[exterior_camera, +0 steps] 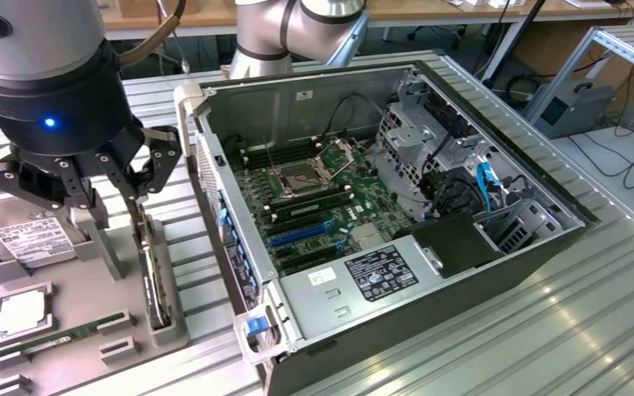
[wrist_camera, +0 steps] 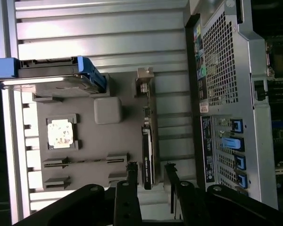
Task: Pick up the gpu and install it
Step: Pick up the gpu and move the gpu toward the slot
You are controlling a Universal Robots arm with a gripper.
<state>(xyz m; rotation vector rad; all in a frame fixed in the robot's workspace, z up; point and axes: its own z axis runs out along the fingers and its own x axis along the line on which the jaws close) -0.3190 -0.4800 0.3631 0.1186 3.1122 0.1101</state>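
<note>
The gpu (exterior_camera: 155, 280) is a thin black card standing on edge in a slot of the grey parts tray (exterior_camera: 96, 289), at the exterior view's left beside the open computer case (exterior_camera: 428, 247). In the wrist view the gpu (wrist_camera: 147, 150) is seen edge-on with its silver bracket end (wrist_camera: 144, 80) farthest from the fingers. My gripper (exterior_camera: 113, 202) hangs just above the tray over the card's far end. The gripper (wrist_camera: 151, 173) is open, with one finger on each side of the card and a gap left to both. Nothing is held.
The tray also carries a silver hard drive (exterior_camera: 26, 239), a square processor (exterior_camera: 26, 313) and a green memory stick (exterior_camera: 47, 340). Inside the case, the motherboard (exterior_camera: 317, 198) shows blue expansion slots (exterior_camera: 300, 235). The case's rear panel (wrist_camera: 226, 94) stands close beside the tray.
</note>
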